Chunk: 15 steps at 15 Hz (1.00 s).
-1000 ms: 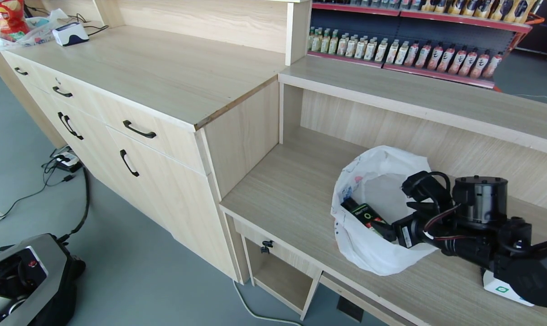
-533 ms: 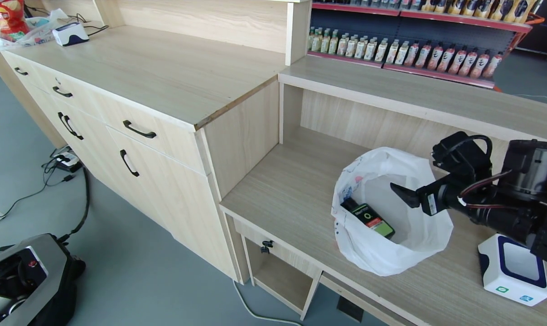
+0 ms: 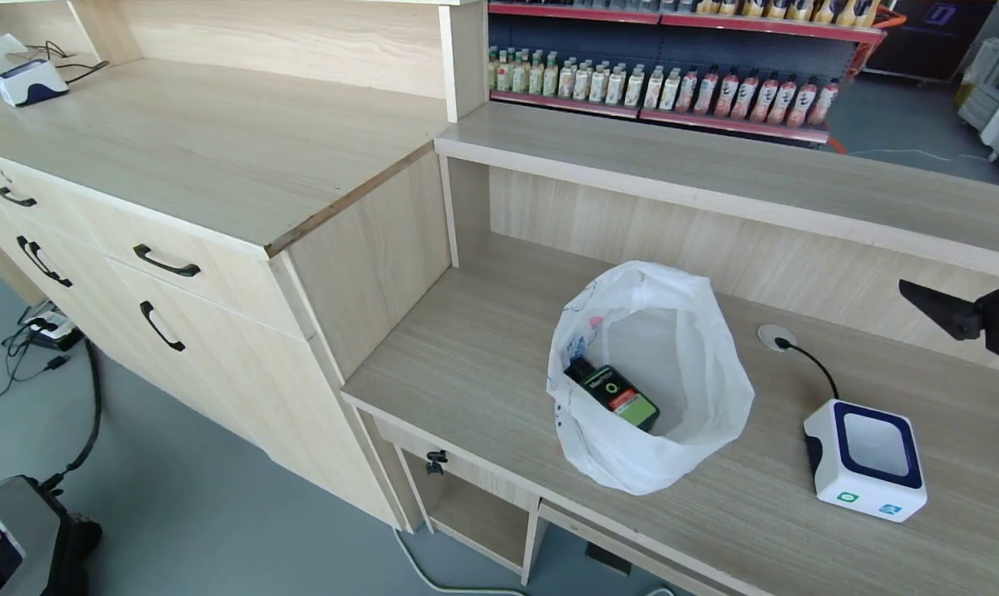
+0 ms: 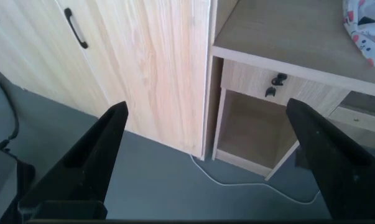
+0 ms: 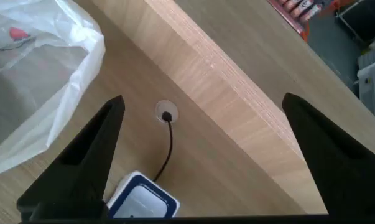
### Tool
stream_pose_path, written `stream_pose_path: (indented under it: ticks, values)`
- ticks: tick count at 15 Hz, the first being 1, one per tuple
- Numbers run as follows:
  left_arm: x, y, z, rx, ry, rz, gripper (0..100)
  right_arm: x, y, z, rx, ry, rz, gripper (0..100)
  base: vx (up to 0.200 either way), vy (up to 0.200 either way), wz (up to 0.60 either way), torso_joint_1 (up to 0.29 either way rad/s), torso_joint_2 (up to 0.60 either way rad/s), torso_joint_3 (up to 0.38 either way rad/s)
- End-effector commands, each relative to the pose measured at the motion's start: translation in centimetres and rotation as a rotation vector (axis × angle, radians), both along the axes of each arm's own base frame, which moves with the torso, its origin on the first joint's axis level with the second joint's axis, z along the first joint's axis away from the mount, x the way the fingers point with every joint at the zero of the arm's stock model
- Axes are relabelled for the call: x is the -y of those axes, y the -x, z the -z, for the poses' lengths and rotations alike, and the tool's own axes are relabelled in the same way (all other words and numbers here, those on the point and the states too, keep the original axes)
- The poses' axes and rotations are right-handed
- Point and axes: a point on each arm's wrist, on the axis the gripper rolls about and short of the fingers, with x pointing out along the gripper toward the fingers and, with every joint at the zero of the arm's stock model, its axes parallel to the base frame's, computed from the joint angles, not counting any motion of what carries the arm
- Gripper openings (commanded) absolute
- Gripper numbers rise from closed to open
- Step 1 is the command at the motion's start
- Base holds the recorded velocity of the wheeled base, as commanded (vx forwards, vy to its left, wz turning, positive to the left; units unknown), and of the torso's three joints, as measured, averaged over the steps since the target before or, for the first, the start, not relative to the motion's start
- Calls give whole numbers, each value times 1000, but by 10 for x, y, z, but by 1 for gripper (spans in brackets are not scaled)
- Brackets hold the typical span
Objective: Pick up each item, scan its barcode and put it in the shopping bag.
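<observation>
Found the white shopping bag standing on the lower desk, mouth open and facing up. Saw one item inside it, a dark box with a green and red label, lying tilted against the bag's left wall.

Spotted the white scanner with the dark blue frame to the right of the bag, near it but apart, window turned up. Traced its black cable to a round hole in the desk, right of the bag and behind the scanner.

Caught the right gripper well to the right of the bag, raised above the desk well to the right of that hole, jaws spread wide and holding nothing.

Placed the left gripper off the desk, to the left of the bag, over the grey floor in front of the pale wooden cupboard. Found its jaws equally wide and empty.

Noted rows of bottles on a red shelf far behind the bag.
</observation>
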Motion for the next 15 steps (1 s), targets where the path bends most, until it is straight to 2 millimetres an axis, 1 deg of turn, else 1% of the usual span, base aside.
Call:
stream_pose_path:
  ticks: [1,2,4,6,8,9,10,11,12,13,15]
  values:
    - [0,0,0,0,0,0,100,7,17,-28,81,17,54,100,0,0,-600,2,2,-2]
    - [0,0,0,0,0,1,100,16,21,-37,59,12,117,100,0,0,-600,2,-7,2]
    - [0,0,0,0,-1,0,100,26,25,-48,-9,-50,246,100,0,0,-600,0,-2,0]
    - [0,0,0,0,-1,1,100,38,22,-46,-128,-143,380,100,0,0,-600,0,5,2]
    - [0,0,0,0,-1,1,100,55,9,-36,-206,-220,444,100,0,0,-600,2,7,0]
    - [0,0,0,0,-1,0,100,62,1,-24,-250,-252,461,100,0,0,0,0,0,0]
    - [0,0,0,0,0,1,100,67,-5,-18,-269,-273,465,100,0,0,0,0,0,0]
    - [0,0,0,0,0,1,100,80,-14,-10,-304,-321,462,100,0,0,0,0,0,0]
    - [0,0,0,0,0,0,100,90,-20,-7,-316,-340,445,100,0,0,0,0,0,0]
    - [0,0,0,0,-1,0,100,102,-29,1,-347,-374,397,100,0,0,0,0,0,0]
    - [0,0,0,0,0,1,100,109,-44,13,-390,-407,307,100,0,0,0,0,0,0]
